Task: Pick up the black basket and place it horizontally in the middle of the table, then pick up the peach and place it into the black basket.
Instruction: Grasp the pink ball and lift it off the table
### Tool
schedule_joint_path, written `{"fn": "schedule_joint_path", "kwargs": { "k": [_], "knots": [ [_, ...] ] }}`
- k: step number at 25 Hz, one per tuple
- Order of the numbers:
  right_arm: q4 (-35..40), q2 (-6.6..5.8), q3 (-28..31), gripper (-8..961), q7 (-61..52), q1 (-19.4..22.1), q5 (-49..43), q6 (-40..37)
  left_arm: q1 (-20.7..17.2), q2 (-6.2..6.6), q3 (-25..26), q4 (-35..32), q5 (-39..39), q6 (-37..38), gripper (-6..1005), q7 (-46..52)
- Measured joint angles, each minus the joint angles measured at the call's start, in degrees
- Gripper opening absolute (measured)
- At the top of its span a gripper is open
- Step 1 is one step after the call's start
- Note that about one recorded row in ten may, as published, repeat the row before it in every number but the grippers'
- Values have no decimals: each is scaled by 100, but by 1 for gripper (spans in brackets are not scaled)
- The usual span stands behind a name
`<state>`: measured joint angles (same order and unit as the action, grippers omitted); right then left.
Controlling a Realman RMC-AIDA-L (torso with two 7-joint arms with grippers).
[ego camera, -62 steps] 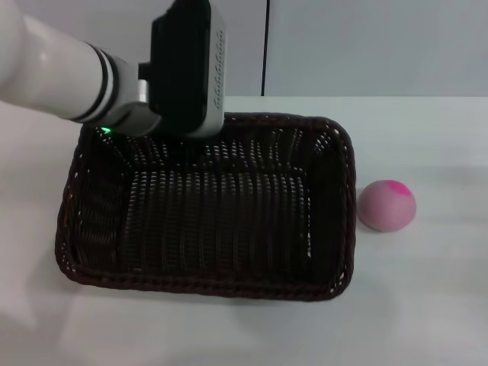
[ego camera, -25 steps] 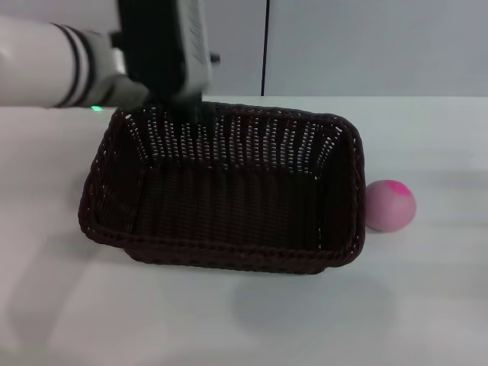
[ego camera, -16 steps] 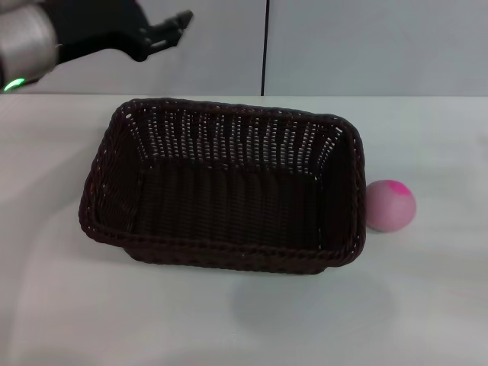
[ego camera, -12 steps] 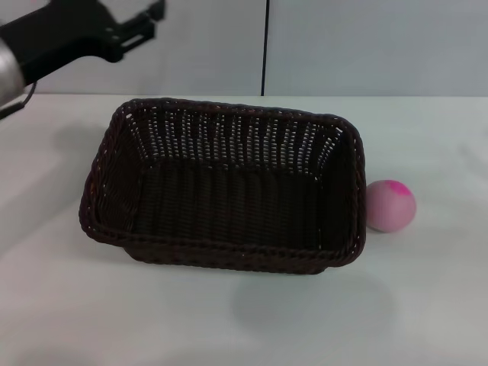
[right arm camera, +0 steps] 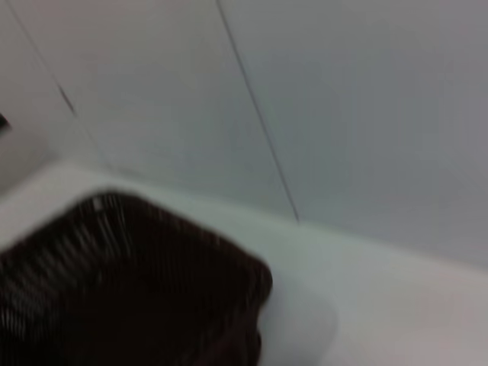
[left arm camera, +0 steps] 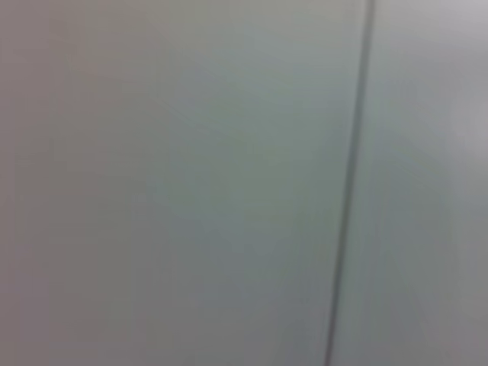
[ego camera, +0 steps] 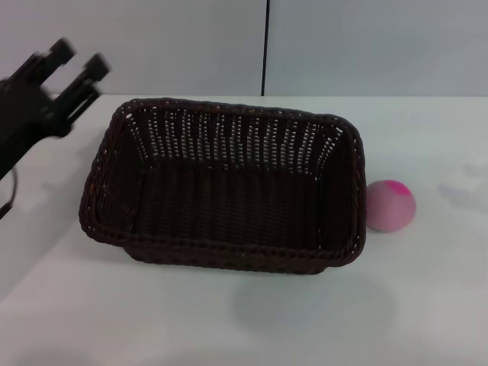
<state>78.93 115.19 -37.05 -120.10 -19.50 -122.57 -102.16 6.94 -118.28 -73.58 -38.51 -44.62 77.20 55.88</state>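
Observation:
The black basket (ego camera: pixel 229 255) sits flat on the white table (ego camera: pixel 229 328), near its middle, long side across my view, and it is empty. The pink peach (ego camera: pixel 390 204) lies on the table just right of the basket, close to its right rim but outside it. My left gripper (ego camera: pixel 78 59) is open and empty, raised off to the left of the basket's far left corner. The right gripper is out of view. The right wrist view shows a corner of the basket (right arm camera: pixel 114 297) on the table (right arm camera: pixel 374 305).
A grey wall with a dark vertical seam (ego camera: pixel 267 46) stands behind the table. The left wrist view shows only that wall and seam (left arm camera: pixel 347 198). Bare tabletop lies in front of the basket and to the right of the peach.
My left gripper let go of the basket's far rim, rose and swung away to the left. The basket shifted a little right before release and now rests still. The peach has not moved.

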Motion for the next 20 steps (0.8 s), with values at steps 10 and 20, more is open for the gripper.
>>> {"fn": "schedule_joint_path", "kwargs": {
  "k": [10,20],
  "knots": [
    [-709,367,-695,706,-442,-942,-1660,310,35,14,846,1316,138,887,650,129],
    [-1888,375,-1377,702,-460,-1155,-1663,1209,26,33,864,1376,104,915,646,131]
  ]
}}
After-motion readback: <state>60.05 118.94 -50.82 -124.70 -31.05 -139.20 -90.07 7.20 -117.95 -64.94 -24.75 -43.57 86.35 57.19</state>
